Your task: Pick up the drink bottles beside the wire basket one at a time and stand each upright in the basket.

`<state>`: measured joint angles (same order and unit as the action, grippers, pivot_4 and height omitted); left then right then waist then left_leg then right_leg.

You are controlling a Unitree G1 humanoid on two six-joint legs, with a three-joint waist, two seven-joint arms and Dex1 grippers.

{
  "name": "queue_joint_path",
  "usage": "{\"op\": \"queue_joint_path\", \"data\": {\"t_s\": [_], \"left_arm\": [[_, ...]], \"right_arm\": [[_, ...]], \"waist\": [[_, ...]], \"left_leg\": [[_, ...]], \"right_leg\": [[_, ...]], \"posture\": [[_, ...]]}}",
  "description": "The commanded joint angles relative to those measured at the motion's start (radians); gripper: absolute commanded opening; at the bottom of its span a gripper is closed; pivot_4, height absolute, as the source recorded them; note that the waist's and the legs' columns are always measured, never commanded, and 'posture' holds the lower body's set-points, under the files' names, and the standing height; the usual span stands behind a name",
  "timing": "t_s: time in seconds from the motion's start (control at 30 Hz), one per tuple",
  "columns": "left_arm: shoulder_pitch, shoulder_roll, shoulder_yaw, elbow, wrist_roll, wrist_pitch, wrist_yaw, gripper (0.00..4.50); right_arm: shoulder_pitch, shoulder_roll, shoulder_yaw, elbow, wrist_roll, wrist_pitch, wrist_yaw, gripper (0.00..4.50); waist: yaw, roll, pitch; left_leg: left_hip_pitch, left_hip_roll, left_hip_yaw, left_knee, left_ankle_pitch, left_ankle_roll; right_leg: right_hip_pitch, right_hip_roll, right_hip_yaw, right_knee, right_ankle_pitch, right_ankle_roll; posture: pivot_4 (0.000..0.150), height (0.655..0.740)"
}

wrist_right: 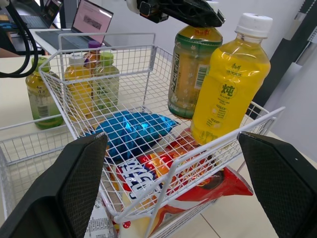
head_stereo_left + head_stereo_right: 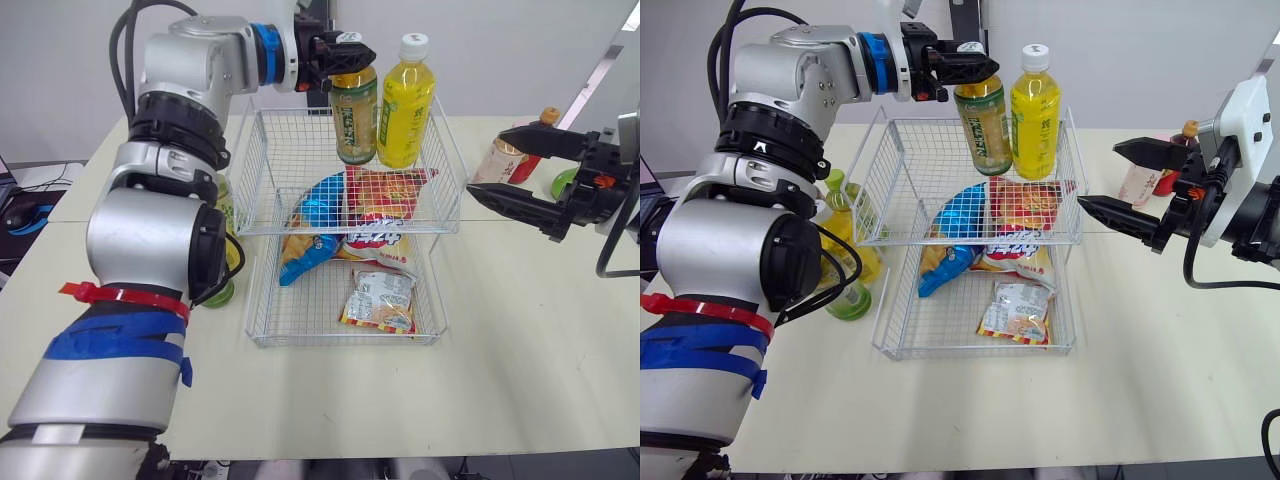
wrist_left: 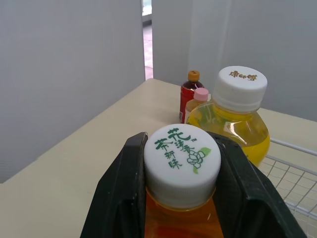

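Left gripper [image 2: 340,48] is clamped on the white cap of the green-label tea bottle [image 2: 355,115]; the wrist view shows both fingers [image 3: 124,188] tight against the cap's sides. The bottle hangs near-upright with a slight tilt, inside the upper tier of the wire basket [image 2: 262,180] at its far side. It's just beside the yellow bottle [image 2: 406,105], which already stands upright there. Can't tell whether the tea bottle's base is touching the mesh floor or sits just above it. Right gripper [image 2: 1100,176] is off the basket's right side, above the table [image 2: 500,330], jaws spread wide and holding nothing, pointed back toward the basket. Near it on the table stand a pink-cap bottle [image 2: 497,160] and a red bottle [image 3: 190,91] with an orange cap, both upright. Left of the basket more bottles [image 1: 79,84] stand in a cluster with yellow and green contents, partly hidden behind the left arm in the head views. In the lower tier lie a blue snack bag [image 2: 318,205] and a red one [image 2: 385,195]. The lower tier also holds a small snack pack [image 2: 380,300], lying flat.
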<state>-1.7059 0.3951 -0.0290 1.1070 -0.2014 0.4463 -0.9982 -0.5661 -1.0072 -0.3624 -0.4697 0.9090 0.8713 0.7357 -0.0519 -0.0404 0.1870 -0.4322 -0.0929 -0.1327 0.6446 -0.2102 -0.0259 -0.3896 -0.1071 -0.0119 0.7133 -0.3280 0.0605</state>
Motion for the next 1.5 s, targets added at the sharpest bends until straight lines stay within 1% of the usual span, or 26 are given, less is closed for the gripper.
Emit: {"op": "queue_joint_path", "data": {"t_s": [0.03,0.07,0.1,0.23,0.37,0.5,0.57,0.7,0.77,0.83,0.9,0.97,1.1,1.23,1.4,1.5], "left_arm": [[-0.054,0.006,0.034,-0.014,0.0,-0.025,-0.023,2.87],[-0.059,0.009,0.037,-0.016,-0.002,-0.021,-0.03,3.11],[-0.066,0.014,0.043,-0.02,-0.005,-0.013,-0.037,3.5],[-0.08,0.047,0.069,-0.062,-0.014,0.029,-0.061,4.48],[-0.053,0.118,0.086,-0.173,-0.029,0.094,-0.098,4.48],[0.036,0.22,0.116,-0.352,-0.054,0.181,-0.103,4.48],[0.109,0.286,0.12,-0.462,-0.052,0.199,-0.099,4.48],[0.259,0.427,0.202,-0.626,-0.068,0.285,-0.027,4.48],[0.348,0.483,0.238,-0.711,-0.079,0.281,-0.01,4.48],[0.441,0.524,0.304,-0.794,-0.112,0.282,0.004,4.48],[0.509,0.543,0.379,-0.853,-0.15,0.333,0.048,4.48],[0.587,0.569,0.422,-0.901,-0.158,0.341,0.076,4.48],[0.769,0.641,0.519,-0.946,-0.174,0.374,0.098,4.48],[0.975,0.696,0.605,-0.931,-0.16,0.337,0.096,4.48],[1.192,0.702,0.695,-0.883,-0.173,0.267,0.065,4.48],[1.255,0.673,0.721,-0.881,-0.202,0.255,0.068,4.48]], "right_arm": [[-0.004,-0.018,-0.036,-0.028,0.013,-0.005,-0.011,4.5],[-0.004,-0.019,-0.037,-0.029,0.015,-0.004,-0.012,4.5],[-0.003,-0.019,-0.038,-0.03,0.016,-0.005,-0.013,4.5],[-0.01,-0.014,-0.047,-0.025,0.029,-0.005,-0.03,4.5],[-0.014,-0.014,-0.05,-0.029,0.041,-0.012,-0.029,4.5],[-0.021,-0.019,-0.037,-0.043,0.045,-0.027,-0.002,4.5],[-0.022,-0.024,-0.019,-0.052,0.046,-0.032,0.02,4.5],[-0.042,-0.012,0.028,-0.066,0.06,-0.029,0.04,4.5],[-0.055,-0.001,0.052,-0.068,0.067,-0.025,0.038,4.5],[-0.069,0.013,0.077,-0.066,0.078,-0.019,0.035,4.5],[-0.086,0.029,0.1,-0.058,0.083,-0.017,0.033,4.5],[-0.099,0.044,0.117,-0.05,0.087,-0.017,0.039,4.5],[-0.123,0.065,0.159,-0.032,0.082,-0.019,0.055,4.5],[-0.149,0.087,0.186,-0.024,0.097,-0.004,0.056,4.5],[-0.167,0.108,0.214,-0.022,0.078,-0.012,0.053,4.5],[-0.176,0.114,0.226,-0.02,0.064,-0.019,0.06,4.5]], "waist": [[-0.001,0.0,0.0],[-0.001,0.0,0.0],[-0.001,0.0,0.0],[-0.003,0.0,0.0],[-0.009,0.0,0.0],[-0.009,0.001,0.0],[-0.009,0.001,0.0],[-0.013,0.001,0.0],[-0.014,0.001,0.0],[-0.011,0.001,-0.001],[-0.005,0.001,-0.001],[-0.003,0.001,-0.001],[-0.003,0.001,-0.001],[-0.006,0.001,-0.001],[-0.003,0.001,-0.001],[0.001,0.001,-0.001]], "left_leg": [[0.0,0.0,0.0,0.0,0.0,0.0],[0.0,0.0,0.0,0.0,0.0,0.0],[0.0,0.0,0.0,0.0,0.0,0.0],[0.0,0.0,0.0,0.0,0.0,0.0],[0.0,0.0,0.0,0.0,0.0,0.0],[0.0,0.001,0.0,0.0,0.0,0.0],[0.001,0.001,0.0,0.0,0.0,0.0],[0.001,0.001,-0.001,0.001,0.0,0.0],[0.002,0.001,-0.001,0.001,0.0,0.0],[0.002,0.001,-0.002,0.001,0.0,0.0],[0.001,0.001,-0.002,0.001,0.0,0.0],[0.001,0.001,-0.002,0.001,0.0,0.0],[0.001,0.001,-0.002,0.001,0.0,0.0],[0.002,0.002,-0.002,0.001,0.0,0.0],[0.003,0.002,-0.002,0.0,0.0,0.0],[0.003,0.003,-0.002,0.0,0.0,0.0]], "right_leg": [[0.0,0.0,0.0,0.0,0.0,0.0],[0.0,0.0,0.0,0.0,0.0,0.0],[0.0,0.0,0.0,0.0,0.0,0.0],[0.0,0.0,0.0,0.0,0.0,0.0],[0.0,0.0,0.0,0.0,0.0,0.0],[0.0,0.001,0.0,0.001,0.0,0.0],[0.0,0.001,0.001,0.001,0.0,0.0],[0.0,0.001,0.001,0.002,0.0,0.0],[0.0,0.001,0.001,0.002,0.0,0.0],[0.0,0.001,0.001,0.002,0.0,0.0],[0.001,0.001,0.001,0.002,0.0,0.0],[0.001,0.001,0.001,0.001,0.0,0.0],[0.001,0.001,0.001,0.002,0.0,0.0],[0.001,0.001,0.001,0.002,0.001,-0.001],[0.001,0.0,0.002,0.002,0.001,-0.001],[0.0,-0.001,0.002,0.001,0.001,-0.002]], "posture": [[0.15,0.74],[0.15,0.74],[0.15,0.74],[0.15,0.74],[0.15,0.74],[0.15,0.74],[0.15,0.74],[0.15,0.74],[0.15,0.74],[0.15,0.74],[0.15,0.74],[0.15,0.74],[0.15,0.74],[0.15,0.74],[0.15,0.74],[0.15,0.74]]}}
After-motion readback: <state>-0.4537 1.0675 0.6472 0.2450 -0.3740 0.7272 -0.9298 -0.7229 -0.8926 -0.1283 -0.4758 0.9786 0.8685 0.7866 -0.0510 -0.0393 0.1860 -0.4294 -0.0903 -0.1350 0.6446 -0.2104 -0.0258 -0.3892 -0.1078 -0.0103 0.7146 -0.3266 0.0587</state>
